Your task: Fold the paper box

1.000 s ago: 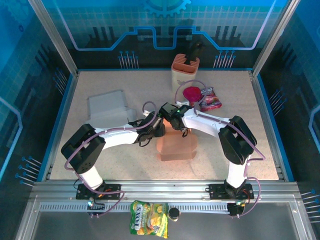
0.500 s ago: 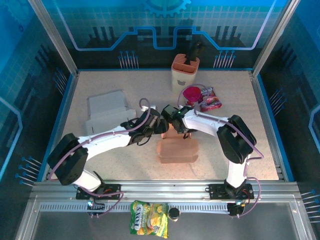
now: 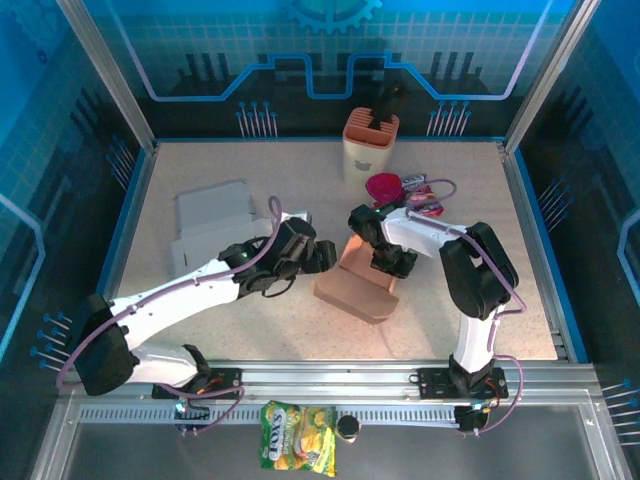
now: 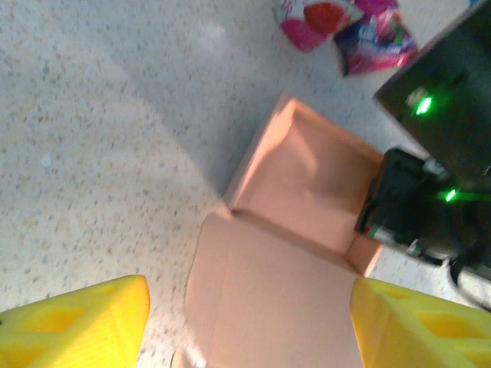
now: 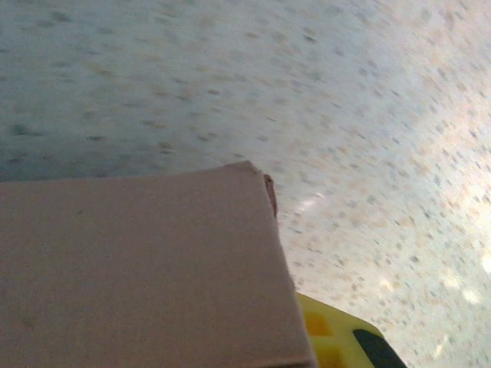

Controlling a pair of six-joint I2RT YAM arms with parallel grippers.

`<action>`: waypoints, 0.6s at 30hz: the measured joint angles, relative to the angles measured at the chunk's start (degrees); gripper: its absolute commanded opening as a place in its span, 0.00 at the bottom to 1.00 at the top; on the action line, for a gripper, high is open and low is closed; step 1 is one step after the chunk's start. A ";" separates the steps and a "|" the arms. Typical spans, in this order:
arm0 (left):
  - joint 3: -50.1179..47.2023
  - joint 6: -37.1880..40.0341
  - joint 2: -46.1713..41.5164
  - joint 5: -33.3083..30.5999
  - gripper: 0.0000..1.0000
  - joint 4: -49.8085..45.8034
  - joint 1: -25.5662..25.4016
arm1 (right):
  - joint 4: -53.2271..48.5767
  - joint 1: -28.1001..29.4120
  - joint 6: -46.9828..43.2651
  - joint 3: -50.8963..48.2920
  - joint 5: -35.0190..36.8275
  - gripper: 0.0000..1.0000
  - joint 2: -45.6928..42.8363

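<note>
The box [image 3: 352, 290], brown card, lies near the middle of the speckled surface [image 3: 240, 170], set at a slant between the left jaws and the right jaws. The left jaws hang just off its left edge, spread wide and holding nothing. In the left wrist view their two yellow fingers [image 4: 80, 326] stand well apart at the bottom corners. A flat flap [image 4: 268, 307] of the box lies between them, and beyond the fold is the open tray part with its low walls raised. The right arm [image 3: 425, 235] reaches in from the other side, and the right jaws are closed at the far right end of the box. They seem to pinch a panel there, though from above the wrist hides the contact itself. In the right wrist view a plain card panel [image 5: 138, 268] covers the lower left, very near the lens, with a yellow finger [image 5: 326, 337] at its lower right edge and bare surface beyond. Behind the box stands a pink cup [image 3: 383, 187] with a packet [image 3: 427, 200] just beside it, and farther back a tan holder [image 3: 370, 140]. A white card [image 3: 212, 222] lies to the left, apart from the box. A yellow bag [image 3: 298, 448] sits on the front rail [image 3: 400, 412].
</note>
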 measured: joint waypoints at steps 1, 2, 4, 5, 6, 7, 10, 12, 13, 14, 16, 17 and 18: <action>0.00 0.00 0.02 -0.09 0.69 -1.03 -0.50 | -0.61 -0.26 1.16 0.00 -0.72 0.00 -0.02; 0.00 0.09 0.02 -0.15 0.68 -2.19 -0.94 | -0.92 -0.42 2.14 -0.13 -1.64 0.00 -0.15; 0.00 0.52 0.09 -0.22 0.68 -3.56 -1.38 | -0.94 -0.55 3.28 -0.61 -3.04 0.00 -0.68; 0.28 1.25 0.46 -0.44 0.68 -4.35 -1.40 | -0.87 -0.57 3.54 -0.90 -3.37 0.00 -1.05; 0.98 2.27 1.16 -0.85 0.68 -5.33 -1.38 | -0.85 -0.57 3.56 -1.18 -3.43 0.00 -1.49; 2.08 3.52 2.16 -1.20 0.68 -6.27 -1.20 | -0.68 -0.55 3.50 -1.55 -3.37 0.00 -1.99; 7.08 9.03 7.10 -0.81 0.66 -7.04 0.59 | 0.22 -0.50 2.84 -3.78 -2.47 0.00 -4.20; 10.99 13.40 11.34 0.48 0.65 -7.02 3.06 | 1.40 -0.50 1.79 -6.23 -2.01 0.00 -6.05; 12.76 15.19 13.35 1.01 0.65 -7.02 4.11 | 1.92 -0.50 1.44 -7.21 -1.81 0.00 -6.67; 14.64 16.98 15.54 1.62 0.64 -7.04 5.07 | 2.38 -0.50 1.03 -8.07 -1.64 0.00 -7.15; 18.75 20.48 20.37 2.91 0.63 -7.10 6.58 | 2.89 -0.55 0.48 -8.76 -1.44 0.00 -7.32; 21.00 22.23 23.12 3.85 0.63 -7.08 6.99 | 3.23 -0.55 0.15 -8.81 -1.40 0.00 -7.32; 22.82 23.63 25.38 4.68 0.62 -6.99 7.06 | 3.63 -0.55 -0.20 -8.79 -1.33 0.00 -7.32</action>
